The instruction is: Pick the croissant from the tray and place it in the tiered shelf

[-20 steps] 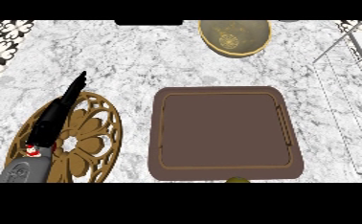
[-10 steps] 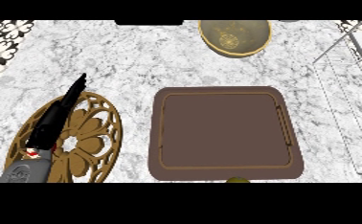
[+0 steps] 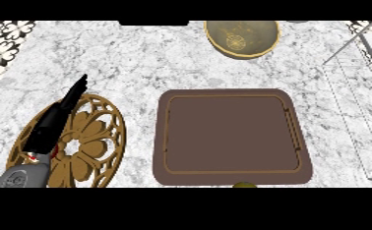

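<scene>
A brown rectangular tray [image 3: 231,135] lies on the marble counter, centre right, with nothing visible on its surface. No croissant shows on it; a small olive-gold sliver [image 3: 244,185] peeks at the lower edge just below the tray, too cut off to identify. The thin wire frame of the tiered shelf [image 3: 350,52] shows at the far right edge. My left hand [image 3: 58,116] rests at the lower left over a trivet, fingers straight and pointing up. The right hand is out of view.
A round gold openwork trivet [image 3: 91,145] lies at the lower left beneath my left hand. A gold bowl [image 3: 241,38] sits at the back, centre right. White marble counter [image 3: 138,62] spreads between them.
My left hand has shifted slightly; its angle is a little different, but its fingertips sit in about the same spot as a second ago. Nothing else has moved.
</scene>
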